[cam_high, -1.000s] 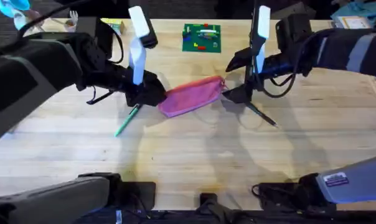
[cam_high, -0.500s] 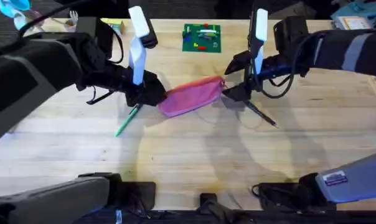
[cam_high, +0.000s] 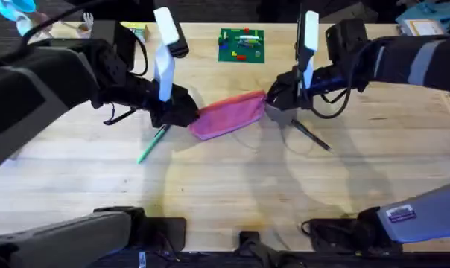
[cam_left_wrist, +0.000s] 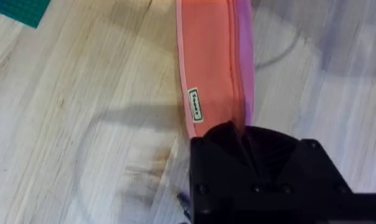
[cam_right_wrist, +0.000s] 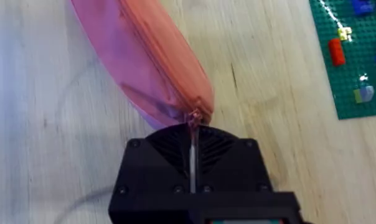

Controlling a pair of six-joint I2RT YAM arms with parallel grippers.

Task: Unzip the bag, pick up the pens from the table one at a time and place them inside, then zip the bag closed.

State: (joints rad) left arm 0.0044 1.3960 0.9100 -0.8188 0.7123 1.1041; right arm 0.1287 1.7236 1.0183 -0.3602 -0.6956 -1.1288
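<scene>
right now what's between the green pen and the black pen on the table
The pink bag lies between the green pen and the black pen, with an end effector at each end of it, seen in the overhead view.

Both arms matte black with dark sleeves, white upright link on each, thin black cables looping at the wrists; left tool (cam_left_wrist: 256, 171) and right tool (cam_right_wrist: 193, 171) blocky black housings with small screw holes; white label on lower-right base

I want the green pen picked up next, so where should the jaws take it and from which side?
Grip the green pen at mid-barrel, coming straight down, jaws across its width. It lies flat and diagonal on the table; its upper end sits by the left gripper, so stay lower.
</scene>
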